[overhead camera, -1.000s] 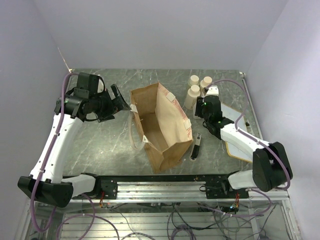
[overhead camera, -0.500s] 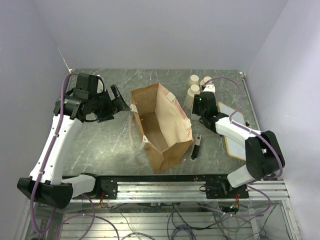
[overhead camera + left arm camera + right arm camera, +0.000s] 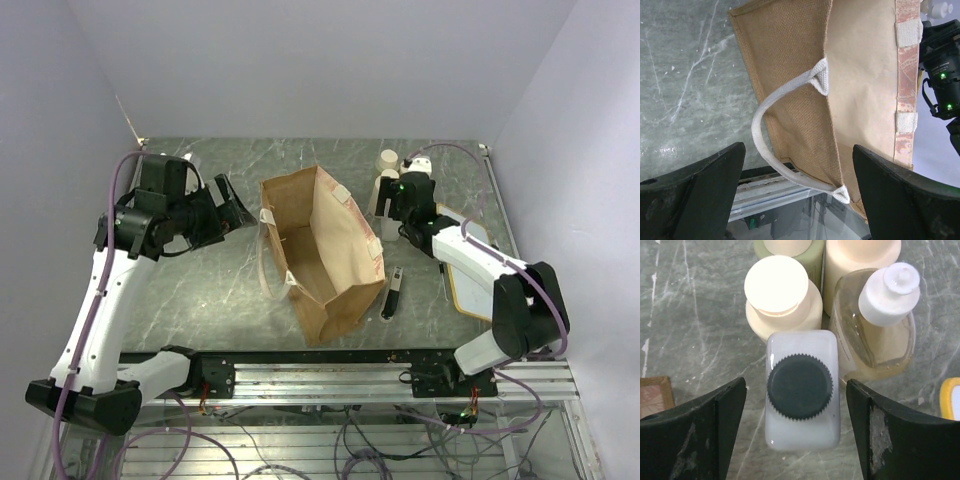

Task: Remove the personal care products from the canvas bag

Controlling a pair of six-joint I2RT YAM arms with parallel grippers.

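Note:
The canvas bag (image 3: pixel 322 250) stands open-mouthed in the middle of the table, its cream handle (image 3: pixel 762 145) hanging on the left side. My left gripper (image 3: pixel 238 203) hovers open just left of the bag (image 3: pixel 790 75), touching nothing. At the back right stand the personal care products: cream bottles (image 3: pixel 387 161), a white-capped bottle (image 3: pixel 887 315) and a translucent bottle with a black cap (image 3: pixel 800 390). My right gripper (image 3: pixel 796 395) is open above them, its fingers on either side of the black-capped bottle and clear of it.
A black marker (image 3: pixel 392 292) lies on the table right of the bag. Under my right forearm lies a white wood-framed board (image 3: pixel 468 275). The metal rail (image 3: pixel 330 375) runs along the near edge.
My right gripper moved back to the bottle group and opened, leaving the black-capped bottle standing beside the others. My left arm drew slightly away to the left.

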